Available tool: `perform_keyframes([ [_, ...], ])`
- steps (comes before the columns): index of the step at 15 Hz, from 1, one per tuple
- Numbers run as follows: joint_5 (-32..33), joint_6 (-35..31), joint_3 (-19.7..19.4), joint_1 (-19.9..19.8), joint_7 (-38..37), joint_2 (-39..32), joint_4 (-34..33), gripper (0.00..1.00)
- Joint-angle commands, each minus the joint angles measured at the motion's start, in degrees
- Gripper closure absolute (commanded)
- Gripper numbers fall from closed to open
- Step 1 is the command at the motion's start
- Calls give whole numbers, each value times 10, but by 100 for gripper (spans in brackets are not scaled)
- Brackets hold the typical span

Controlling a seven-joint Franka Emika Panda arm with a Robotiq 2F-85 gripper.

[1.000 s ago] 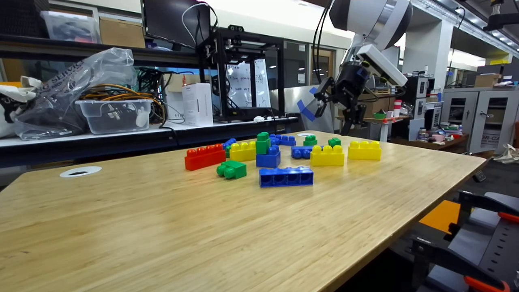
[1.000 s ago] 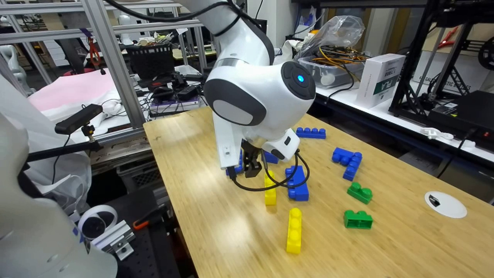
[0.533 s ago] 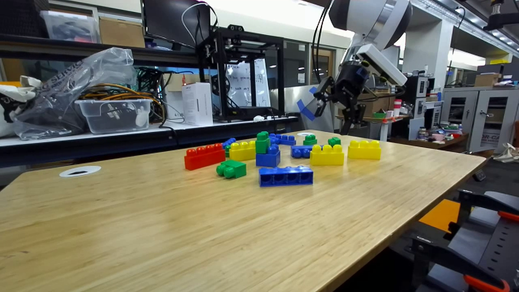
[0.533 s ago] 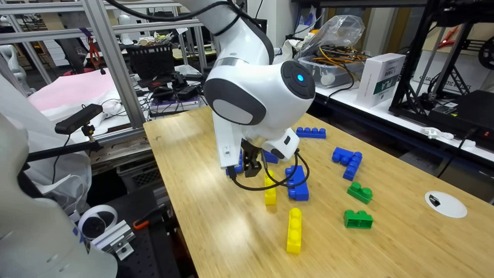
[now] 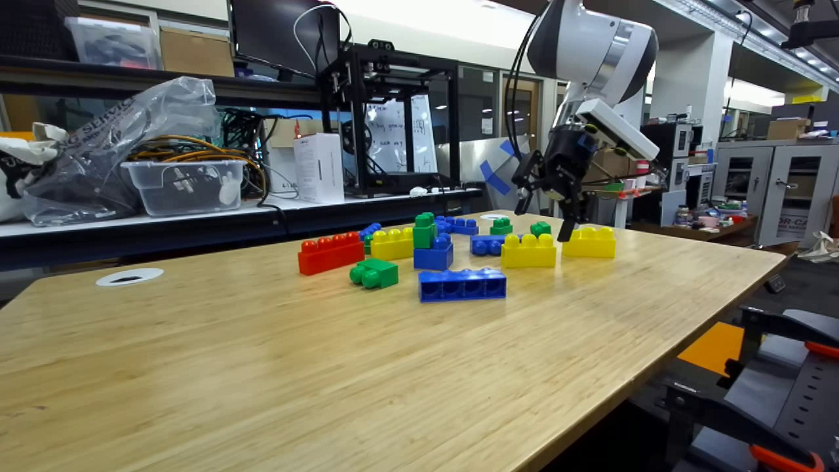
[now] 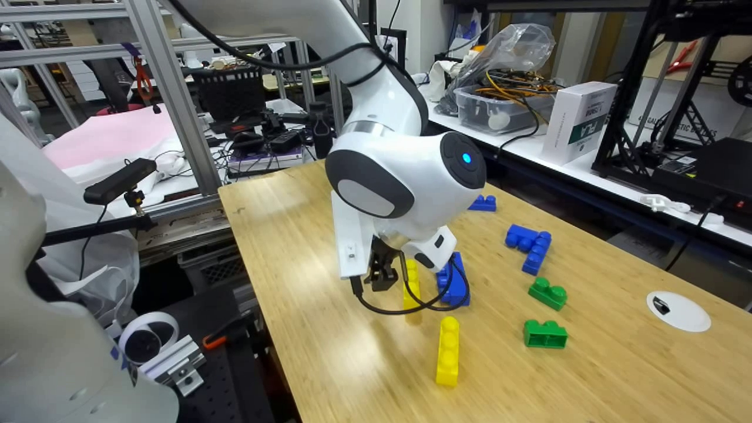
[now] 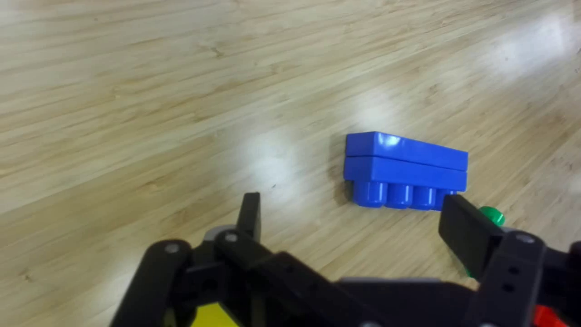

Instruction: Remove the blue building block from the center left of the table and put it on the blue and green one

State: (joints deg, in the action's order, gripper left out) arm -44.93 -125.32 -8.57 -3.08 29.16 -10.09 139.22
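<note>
The blue building block (image 5: 462, 286) lies on its side on the light-wood table (image 5: 295, 367) in an exterior view. It also shows in the wrist view (image 7: 406, 165), studs facing my gripper. The blue and green one (image 5: 432, 254) stands upright just behind it, green on top; it is hidden in the wrist view. My gripper (image 5: 544, 219) is open and empty above the table, behind the stack and to its right in that view. In the wrist view the block lies ahead of the fingers (image 7: 356, 222), toward the right one. The arm hides block and stack in an exterior view (image 6: 382, 279).
A green brick (image 5: 374, 274) and a red brick (image 5: 331, 254) lie left of the stack. Yellow bricks (image 5: 528, 252) and a chunky blue brick (image 5: 486, 246) lie to its right. More green bricks (image 6: 545, 335) and blue bricks (image 6: 529, 248) are scattered near the robot's end.
My gripper has come down toward the table, staying open. The arm now covers blue bricks that showed beside it earlier in an exterior view. The bricks have not moved.
</note>
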Motion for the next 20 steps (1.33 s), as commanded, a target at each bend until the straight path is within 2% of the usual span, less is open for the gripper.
perform_keyframes([
  [1,-8,10,22,-27,16,-28,-23,0],
  [5,-28,4,36,-37,35,-42,-32,0],
  [9,-79,5,46,-42,82,-55,-33,0],
  [20,-150,3,59,-35,151,-79,-31,0],
])
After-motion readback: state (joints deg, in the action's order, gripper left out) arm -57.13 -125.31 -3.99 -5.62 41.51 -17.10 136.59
